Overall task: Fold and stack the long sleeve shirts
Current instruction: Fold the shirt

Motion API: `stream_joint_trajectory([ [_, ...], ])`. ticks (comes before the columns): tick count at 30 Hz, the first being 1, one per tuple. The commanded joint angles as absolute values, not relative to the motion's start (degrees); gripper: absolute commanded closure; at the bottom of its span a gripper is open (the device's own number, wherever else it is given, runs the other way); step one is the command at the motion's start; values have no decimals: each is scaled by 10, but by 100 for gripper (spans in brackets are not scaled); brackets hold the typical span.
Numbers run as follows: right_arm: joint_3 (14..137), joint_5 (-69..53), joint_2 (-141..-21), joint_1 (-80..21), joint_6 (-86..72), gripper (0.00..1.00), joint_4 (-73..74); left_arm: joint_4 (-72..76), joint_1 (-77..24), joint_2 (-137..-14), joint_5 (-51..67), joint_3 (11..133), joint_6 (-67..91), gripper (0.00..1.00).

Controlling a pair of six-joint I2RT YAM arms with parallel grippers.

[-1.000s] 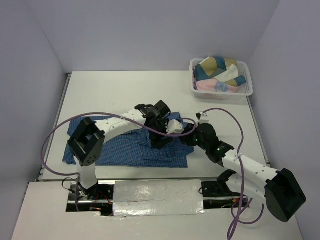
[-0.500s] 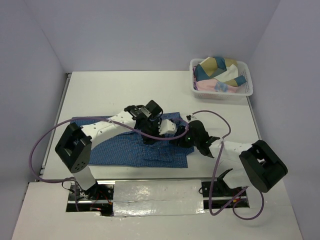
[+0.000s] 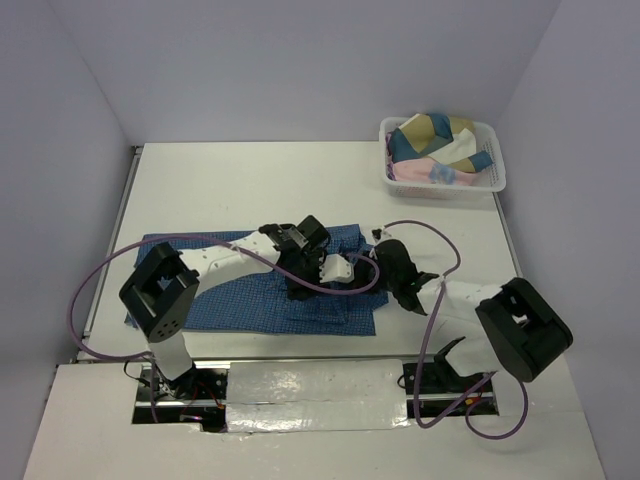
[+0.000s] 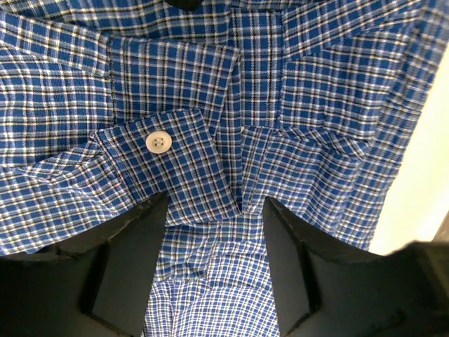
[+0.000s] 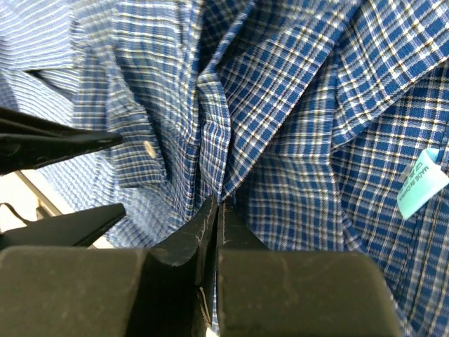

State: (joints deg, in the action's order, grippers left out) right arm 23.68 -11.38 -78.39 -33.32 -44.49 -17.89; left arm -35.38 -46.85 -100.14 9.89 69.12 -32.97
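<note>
Nearest the arm bases, the blue checked shirt (image 3: 230, 300) is lying spread out flat along the near part of the table (image 3: 250, 180). It's running from the left side to around the middle. Both arms are reaching in over its right end, and their tips are sitting close together there.

The right gripper (image 5: 216, 205) is pointing in from the right with its fingers pressed tight together. It's pinching a thin ridge of the cloth right at the tips, and creases are fanning out from that spot. A pale teal label (image 5: 421, 184) is poking out of the fabric not far from the pinch.

The left gripper (image 4: 214, 203) is angling in from the left with its jaws standing wide apart. It's straddling a raised fold of the shirt and isn't clamping anything. A flap with a small white button (image 4: 158, 142) is sitting just past one of its fingers (image 4: 130, 260). I can't tell if the fingertips are actually pressing on the cloth or just hovering over it.

Way back in the far right corner, a white basket (image 3: 497, 182) is holding a heap of clothes (image 3: 435, 140) in tan, teal, pink and white, well apart from the shirt.
</note>
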Motion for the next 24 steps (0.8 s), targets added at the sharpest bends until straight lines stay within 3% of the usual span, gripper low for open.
stream_joint_trajectory([
  [1,242,-98,-715,-337,-440,100,-161,-365,-451,-959,129,712,-349,30],
  [7,236,-76,-618,-361,-441,100,-91,-417,-390,-937,186,759,-368,27],
  [16,230,-79,-631,-363,-443,99,-58,-461,-331,-944,204,786,-392,24],
  [22,242,-76,-703,-361,-434,83,-77,-475,-332,-961,231,784,-394,23],
  [24,245,-75,-719,-361,-432,68,-73,-482,-332,-964,248,786,-395,23],
])
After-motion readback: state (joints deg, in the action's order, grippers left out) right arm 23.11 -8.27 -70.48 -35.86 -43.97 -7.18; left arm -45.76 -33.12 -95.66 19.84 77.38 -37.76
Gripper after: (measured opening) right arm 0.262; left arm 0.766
